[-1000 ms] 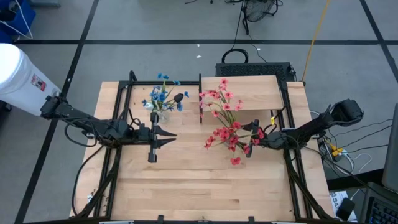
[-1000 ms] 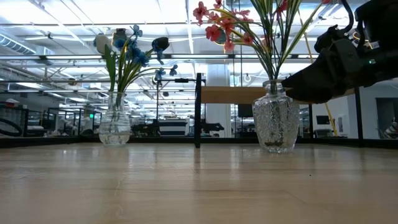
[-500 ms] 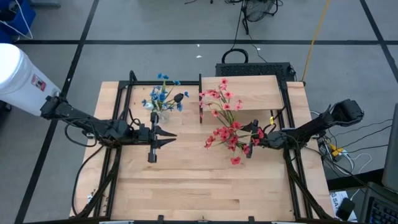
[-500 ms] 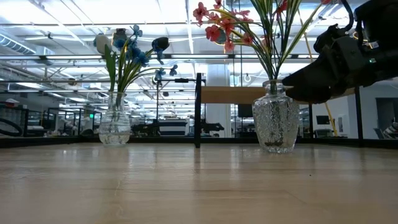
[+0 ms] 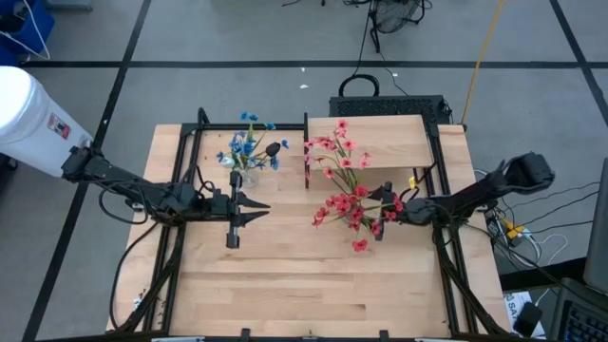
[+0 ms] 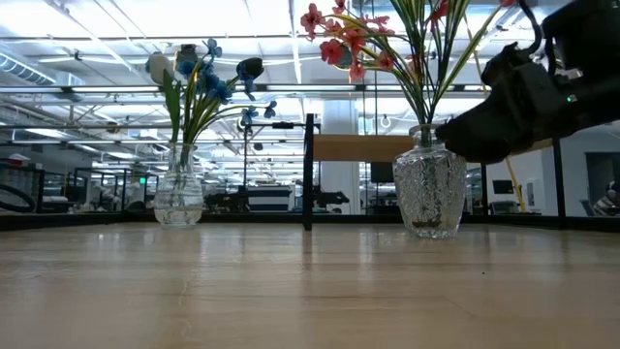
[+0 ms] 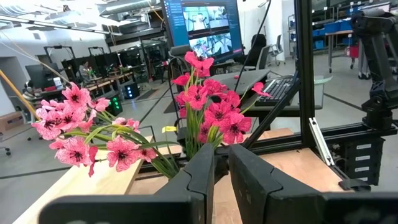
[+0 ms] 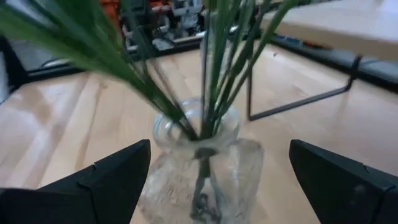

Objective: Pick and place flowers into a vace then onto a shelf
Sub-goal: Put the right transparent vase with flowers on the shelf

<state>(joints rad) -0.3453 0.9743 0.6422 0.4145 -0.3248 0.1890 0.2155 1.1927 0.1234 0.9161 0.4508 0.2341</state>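
While left gripper (image 5: 249,211) waits slightly open mid-table, I see right gripper (image 5: 380,211) spread wide, flanking textured clear glass vase (image 6: 430,192) of red-pink blossom stems (image 5: 344,190), gripping nothing.

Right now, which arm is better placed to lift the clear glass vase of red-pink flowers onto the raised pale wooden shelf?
Right. The right gripper is open, fingers either side of the clear glass vase of red-pink flowers, beside the raised pale wooden shelf. The left gripper is only slightly open, nearer the blue-flower vase.
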